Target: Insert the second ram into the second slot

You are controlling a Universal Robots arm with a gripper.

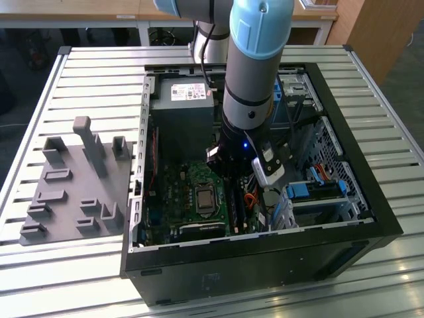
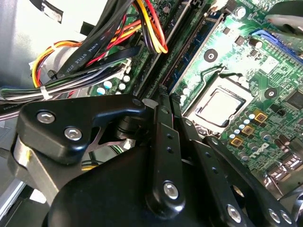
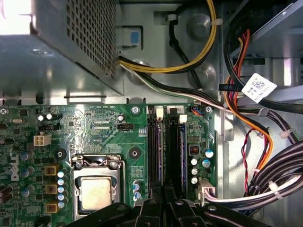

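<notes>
Hovering above two memory slots point(image 3: 164, 151), one tool point(image 3: 163, 196) beside one processor point(image 3: 96, 193)

A white printed label point(image 1: 189, 91) sits on the grey power supply point(image 1: 182, 122) in the exterior view. In the first wrist view, a white coded tag point(image 3: 258, 88) hangs on a cable. Neither can be read.

The pincer point(image 2: 163, 101) is matt black metal with bright steel screw heads, and just beyond its tips the motherboard point(image 3: 109, 137) is glossy green lacquered board carrying a brushed-metal processor lid point(image 3: 96, 193). Beside it hang smooth plastic-sheathed cables point(image 3: 251, 127), and farther off sits the dull grey perforated sheet-metal power supply point(image 3: 71, 52). The matt black case point(image 1: 265, 265) rests on a ribbed, satin aluminium tabletop point(image 1: 86, 73).
</notes>
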